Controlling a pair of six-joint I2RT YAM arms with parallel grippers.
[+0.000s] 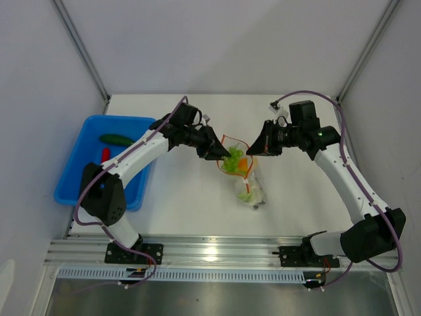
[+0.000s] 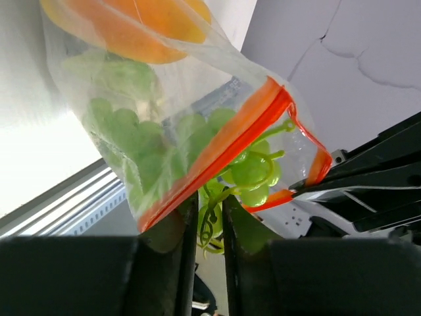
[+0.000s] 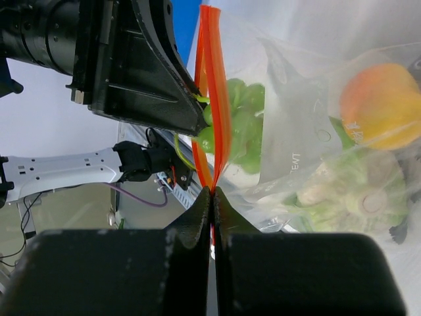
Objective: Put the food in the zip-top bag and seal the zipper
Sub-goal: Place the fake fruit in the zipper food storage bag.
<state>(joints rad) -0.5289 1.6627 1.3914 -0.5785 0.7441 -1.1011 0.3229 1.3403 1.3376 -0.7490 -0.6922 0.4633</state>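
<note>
My right claw (image 3: pixel 212 197) is pinched on one end of the zipper (image 3: pixel 212 79), and the left claw (image 2: pixel 207 207) faces it across the open mouth, opening around the grapes' stem, so the bag (image 1: pixel 248 184) hangs mid-tabletop (image 1: pixel 191 204) between them.

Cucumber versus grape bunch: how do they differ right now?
Place: the cucumber lies in the blue tray, away from the zip-top bag; the grape bunch sits at its mouth, partly inside. Grip: the cucumber is untouched; the grape bunch's stem is between the left end effector's opening jaws. Look: the cucumber is one dark green piece, the grape bunch a light green cluster. Both are green toy foods.
</note>
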